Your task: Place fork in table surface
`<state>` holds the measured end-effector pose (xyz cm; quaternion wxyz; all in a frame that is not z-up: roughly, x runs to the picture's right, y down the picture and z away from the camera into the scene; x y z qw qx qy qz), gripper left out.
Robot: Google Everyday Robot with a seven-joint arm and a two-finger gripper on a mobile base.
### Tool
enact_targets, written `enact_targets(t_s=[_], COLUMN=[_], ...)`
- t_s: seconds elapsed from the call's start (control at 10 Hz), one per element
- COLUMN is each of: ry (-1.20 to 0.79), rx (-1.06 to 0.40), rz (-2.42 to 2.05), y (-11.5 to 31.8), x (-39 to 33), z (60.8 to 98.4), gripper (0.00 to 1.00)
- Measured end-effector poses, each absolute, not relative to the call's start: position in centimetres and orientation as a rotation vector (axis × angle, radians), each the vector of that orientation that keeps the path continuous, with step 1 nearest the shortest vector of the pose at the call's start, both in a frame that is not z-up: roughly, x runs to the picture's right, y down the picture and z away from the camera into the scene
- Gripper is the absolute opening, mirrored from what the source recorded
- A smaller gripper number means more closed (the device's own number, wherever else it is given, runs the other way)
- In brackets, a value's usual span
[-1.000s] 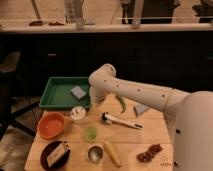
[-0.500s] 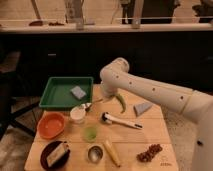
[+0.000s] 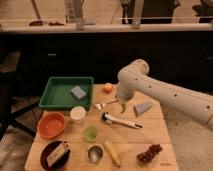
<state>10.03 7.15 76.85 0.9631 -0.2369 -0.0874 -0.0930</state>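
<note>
Fork point(image 3: 107, 104) was by the pincer, up above the desk point(image 3: 150, 134), clear of the black-headed utensil point(image 3: 121, 121). It was not yet down, so the placing was not yet done. The pincer was at the fork's near end; whether it was open or closed could not be told. Against the earlier frames, the arm had swung right, away from the tray, uncovering the orange point(image 3: 107, 88), and the fork had shifted too.
</note>
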Motion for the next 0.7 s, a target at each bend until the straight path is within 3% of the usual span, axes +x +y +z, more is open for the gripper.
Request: enact_targets(t_s=[0.7], ry=[-0.161], rx=[-0.542], rz=[-0.181], y=[13.6], x=[16.0], z=[75.8], gripper=[0.0])
